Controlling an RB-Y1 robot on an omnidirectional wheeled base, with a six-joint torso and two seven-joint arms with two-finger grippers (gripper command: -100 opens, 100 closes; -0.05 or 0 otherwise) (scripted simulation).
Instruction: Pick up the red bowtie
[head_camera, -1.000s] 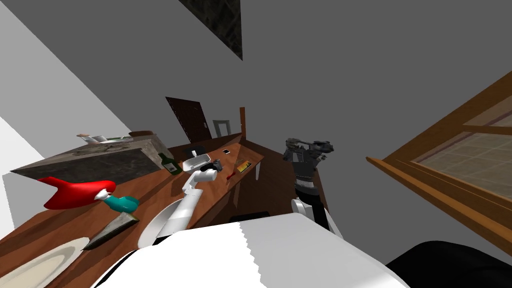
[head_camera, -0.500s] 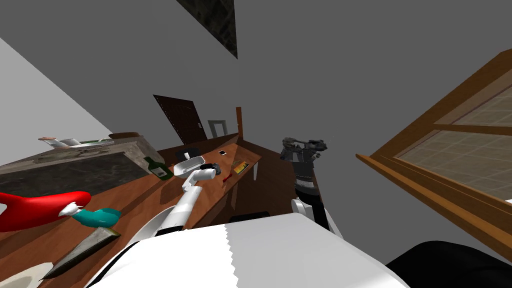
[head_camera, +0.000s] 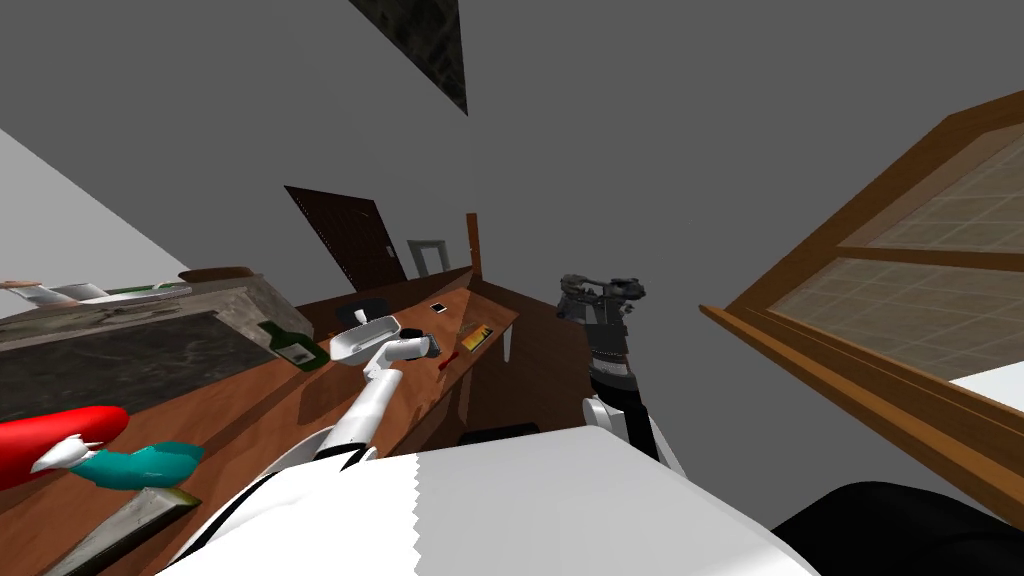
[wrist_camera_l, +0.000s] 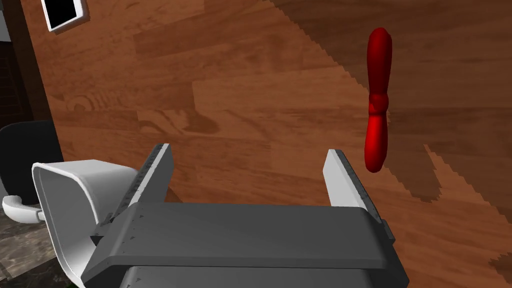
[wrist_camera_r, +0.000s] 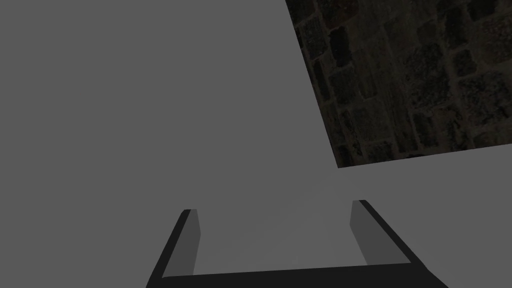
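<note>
A long brown wooden table (wrist_camera_l: 240, 75) stretches away from me, and the job is near its far end. The left gripper (wrist_camera_l: 246, 151) hovers over bare wood with its fingers spread wide and nothing between them, most likely because it is lining up for a grab. The red bowtie (wrist_camera_l: 378, 100) lies flat on the table just outside one finger, not touching it. Its length runs roughly the way the fingers point (so a sideways shift should bring the narrow knot into the gap). Close beside the other finger sits a white tub (wrist_camera_l: 60, 200), and what shows of its inside holds nothing. The right gripper (wrist_camera_r: 274, 206) is held up well away from the table, fingers apart too, probably parked out of the way.
</note>
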